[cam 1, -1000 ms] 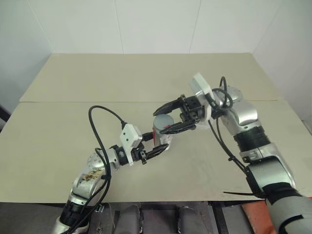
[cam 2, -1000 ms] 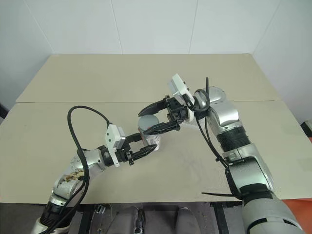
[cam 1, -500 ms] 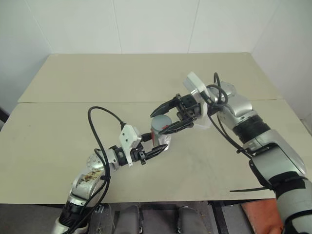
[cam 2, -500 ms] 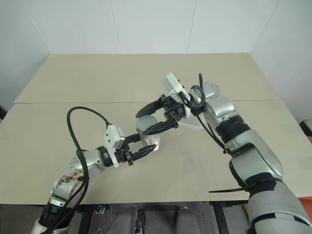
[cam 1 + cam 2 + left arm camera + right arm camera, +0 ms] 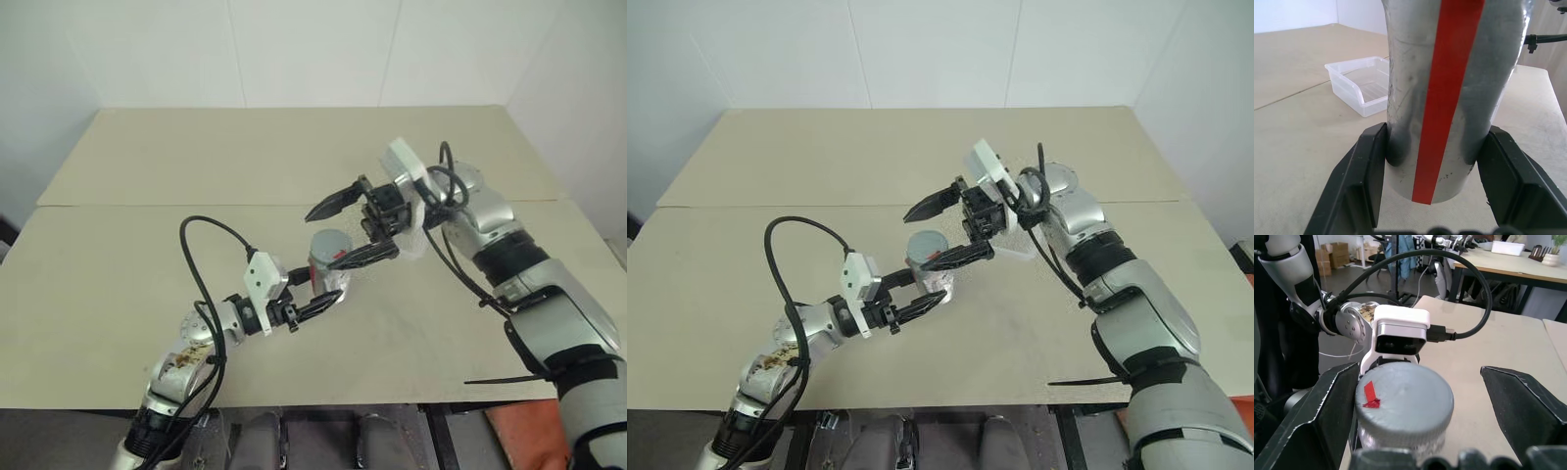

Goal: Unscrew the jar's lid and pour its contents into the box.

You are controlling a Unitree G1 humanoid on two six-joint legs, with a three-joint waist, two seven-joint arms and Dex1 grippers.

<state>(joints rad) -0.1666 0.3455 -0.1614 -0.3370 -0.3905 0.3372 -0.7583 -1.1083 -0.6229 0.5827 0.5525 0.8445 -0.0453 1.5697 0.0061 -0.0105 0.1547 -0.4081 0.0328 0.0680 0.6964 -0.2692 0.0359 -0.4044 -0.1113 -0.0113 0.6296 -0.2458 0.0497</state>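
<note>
In the left eye view, the jar (image 5: 326, 266) is seen held upright above the table (image 5: 118, 274), near the middle. It is clamped low on its sides by the left gripper (image 5: 321, 299), whose jaws are closed on it. The grey lid (image 5: 330, 242) is seen on top of the jar. The right gripper (image 5: 345, 227) is held at the lid with its jaws spread wide, apart from the lid on both sides.

In the left wrist view, the box (image 5: 1359, 88) is seen on the table behind the jar.

In the right wrist view, a red mark (image 5: 1370, 396) is seen on the lid.
</note>
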